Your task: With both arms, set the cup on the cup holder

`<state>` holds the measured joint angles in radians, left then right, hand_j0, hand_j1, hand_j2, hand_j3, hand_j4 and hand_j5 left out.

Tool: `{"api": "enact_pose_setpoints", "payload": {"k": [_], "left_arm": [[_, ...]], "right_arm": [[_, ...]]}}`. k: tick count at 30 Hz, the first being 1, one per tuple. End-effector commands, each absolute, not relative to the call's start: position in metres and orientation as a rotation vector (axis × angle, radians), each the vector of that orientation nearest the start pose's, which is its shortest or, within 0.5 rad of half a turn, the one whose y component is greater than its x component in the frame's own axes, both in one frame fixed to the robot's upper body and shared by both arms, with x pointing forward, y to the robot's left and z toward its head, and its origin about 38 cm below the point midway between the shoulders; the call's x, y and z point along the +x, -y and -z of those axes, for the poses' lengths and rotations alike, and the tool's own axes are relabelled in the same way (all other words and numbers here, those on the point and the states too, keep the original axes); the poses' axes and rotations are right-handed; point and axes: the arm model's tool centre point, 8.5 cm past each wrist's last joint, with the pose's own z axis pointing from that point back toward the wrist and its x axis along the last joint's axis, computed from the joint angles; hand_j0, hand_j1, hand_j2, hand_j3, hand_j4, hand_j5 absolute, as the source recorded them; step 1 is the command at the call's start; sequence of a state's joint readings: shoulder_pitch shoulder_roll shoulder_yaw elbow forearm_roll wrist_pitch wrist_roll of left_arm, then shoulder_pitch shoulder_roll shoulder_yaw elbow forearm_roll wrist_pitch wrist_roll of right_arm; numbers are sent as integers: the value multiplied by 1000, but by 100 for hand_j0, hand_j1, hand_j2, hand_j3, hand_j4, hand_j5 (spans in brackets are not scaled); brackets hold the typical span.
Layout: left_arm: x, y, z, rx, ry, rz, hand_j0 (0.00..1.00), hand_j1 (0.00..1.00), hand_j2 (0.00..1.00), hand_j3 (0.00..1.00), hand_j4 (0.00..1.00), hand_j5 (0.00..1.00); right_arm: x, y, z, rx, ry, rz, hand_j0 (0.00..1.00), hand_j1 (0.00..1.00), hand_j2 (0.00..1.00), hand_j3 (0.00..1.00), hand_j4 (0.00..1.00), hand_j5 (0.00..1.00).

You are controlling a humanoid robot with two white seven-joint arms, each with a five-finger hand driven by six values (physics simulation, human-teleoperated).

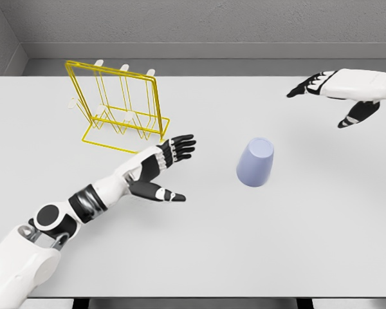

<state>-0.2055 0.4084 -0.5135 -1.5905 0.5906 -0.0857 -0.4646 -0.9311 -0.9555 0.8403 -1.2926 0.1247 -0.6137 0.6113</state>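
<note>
The white bench (199,257) fills nearly the whole frame, giving both arms free room around the work. In the upper left stands the yellow wire cup holder (119,106), upright with its pegs rising along the top, ready to take a cup slipped over one of them. The left hand (161,168) lies left of center, just below the holder's base, fingers spread wide and holding nothing, palm turned toward the cup as if set to close in from that side. The right hand (334,93) hovers in the upper right, also wide and empty, well apart from the cup. The lavender cup (256,163) rests upside down, right of center, between the two hands, ungrasped.
</note>
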Motion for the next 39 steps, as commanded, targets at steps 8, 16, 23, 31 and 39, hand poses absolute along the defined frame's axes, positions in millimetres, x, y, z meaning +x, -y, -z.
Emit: {"api": "enact_pose_setpoints", "payload": {"k": [8, 16, 23, 31, 39], "left_arm": [[392, -134, -101, -638, 1520, 827, 100, 100, 100, 100, 100, 100], [403, -110, -88, -673, 1497, 767, 100, 100, 100, 100, 100, 100], [404, -82, -91, -736, 1508, 732, 100, 100, 100, 100, 100, 100], [413, -80, -78, -726, 1466, 700, 100, 100, 100, 100, 100, 100], [412, -69, -79, -711, 1472, 739, 100, 100, 100, 100, 100, 100]], "right_arm": [[468, 378, -271, -398, 1281, -1958, 100, 100, 100, 100, 100, 100], [468, 381, -273, -404, 1279, -1952, 100, 100, 100, 100, 100, 100], [467, 379, -268, -389, 1275, -1955, 100, 100, 100, 100, 100, 100], [470, 388, -266, -399, 1278, -1914, 100, 100, 100, 100, 100, 100], [473, 378, -265, -384, 1311, -1908, 100, 100, 100, 100, 100, 100]]}}
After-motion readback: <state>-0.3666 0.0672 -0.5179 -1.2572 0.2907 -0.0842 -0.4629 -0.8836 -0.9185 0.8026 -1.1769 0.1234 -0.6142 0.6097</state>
